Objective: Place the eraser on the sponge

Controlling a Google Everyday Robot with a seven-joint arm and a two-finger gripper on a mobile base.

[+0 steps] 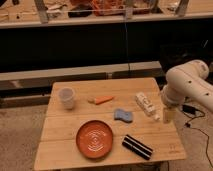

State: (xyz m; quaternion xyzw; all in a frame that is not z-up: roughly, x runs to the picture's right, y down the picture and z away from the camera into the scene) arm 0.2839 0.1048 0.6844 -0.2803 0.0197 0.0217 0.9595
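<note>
Eraser (137, 146) lies at five o'clock of the sponge (123, 115); my gripper (167, 116), fingers apart and empty, hangs at its three o'clock.

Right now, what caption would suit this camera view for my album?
Open tool hovers beside the bottle; the eraser lies on the table, apart from the sponge.

The wooden table (60, 135) is being lit warmly and evenly from overhead, while the band behind it is being left in deep shade. Only a faint, soft shadow is being cast beside the cup (66, 97). The gripper (168, 117), jaws apart, is being lit palely just off the table's right edge. Ring highlights are being caught on the orange plate (80, 136). Fine detail is being smeared by blur throughout.
</note>
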